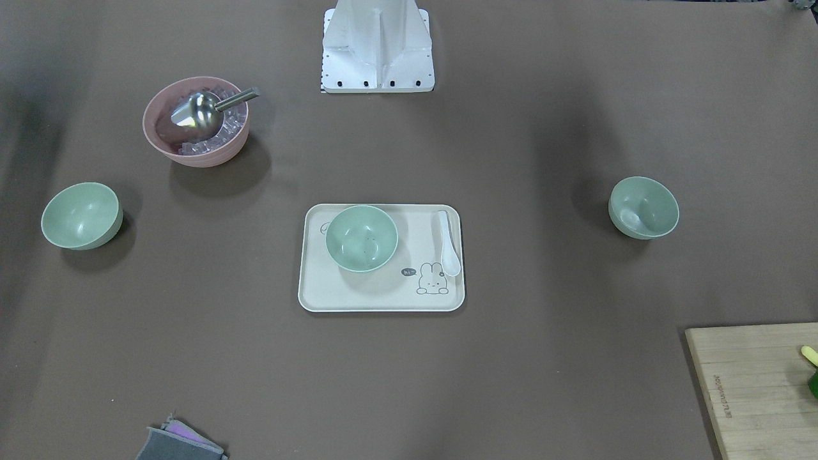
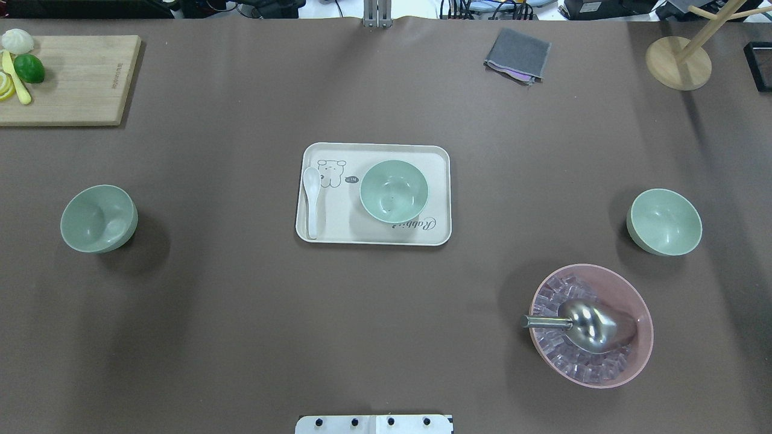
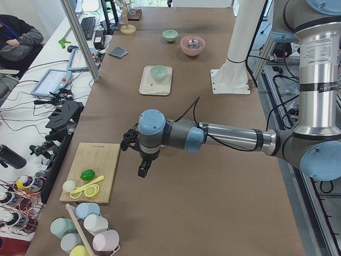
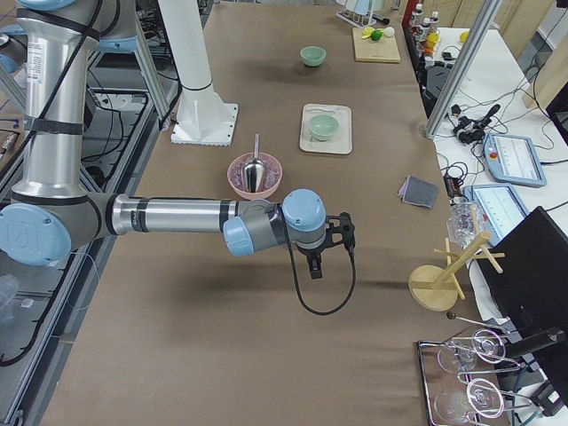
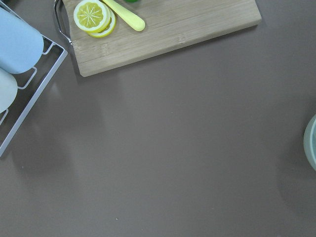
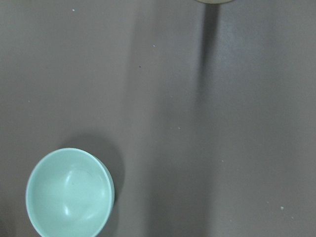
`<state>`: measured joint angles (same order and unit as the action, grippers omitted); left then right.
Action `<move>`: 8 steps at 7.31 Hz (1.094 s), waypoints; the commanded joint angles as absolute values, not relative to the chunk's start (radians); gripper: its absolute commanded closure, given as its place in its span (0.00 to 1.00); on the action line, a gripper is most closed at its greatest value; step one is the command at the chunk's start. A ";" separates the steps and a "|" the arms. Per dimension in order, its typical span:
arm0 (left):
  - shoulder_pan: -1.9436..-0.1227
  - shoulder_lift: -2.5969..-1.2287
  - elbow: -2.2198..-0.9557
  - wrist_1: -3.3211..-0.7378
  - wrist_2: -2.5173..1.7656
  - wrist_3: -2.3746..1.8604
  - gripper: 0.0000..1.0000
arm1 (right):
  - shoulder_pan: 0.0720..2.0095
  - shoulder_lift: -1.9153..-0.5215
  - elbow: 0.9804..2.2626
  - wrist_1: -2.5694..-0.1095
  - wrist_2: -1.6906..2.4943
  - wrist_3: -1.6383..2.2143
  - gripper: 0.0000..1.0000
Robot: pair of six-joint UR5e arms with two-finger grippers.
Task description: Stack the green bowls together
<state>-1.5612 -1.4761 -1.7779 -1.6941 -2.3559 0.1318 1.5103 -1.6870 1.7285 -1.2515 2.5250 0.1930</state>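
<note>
Far apart on the table (image 2: 386,331), left green bowl (image 2: 98,218), middle green bowl (image 2: 394,191) on its tray (image 2: 362,232) and right green bowl (image 2: 664,222) await stacking, one within each arm's reach, though I cannot tell whether left hand (image 3: 143,172) or right hand (image 4: 315,269) is open.

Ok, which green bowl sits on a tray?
The middle green bowl, on the cream tray beside the white spoon; the other two rest on bare table.

Our left arm (image 3: 234,140) and right arm (image 4: 257,229), silver and blue
We see brushed-metal tubes (image 4: 169,216), grey joints (image 3: 186,136) capped pale blue, a black cable (image 4: 312,312) off each wrist, and a white bolted pedestal (image 1: 377,51).
</note>
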 commanded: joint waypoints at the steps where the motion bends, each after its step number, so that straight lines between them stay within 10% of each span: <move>1: -1.559 -1.477 -1.776 -1.809 -2.350 0.132 0.02 | 1.482 -1.634 1.747 -1.249 2.539 0.293 0.00; 8: -1.381 -1.517 -1.601 -2.085 -2.396 -0.169 0.02 | 1.295 -1.615 1.741 -1.249 2.218 0.419 0.00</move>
<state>-1.4595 -1.5003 -1.6101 -2.0674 -2.3936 -0.0808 1.3164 -1.6062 1.7566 -1.2504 2.2429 0.3896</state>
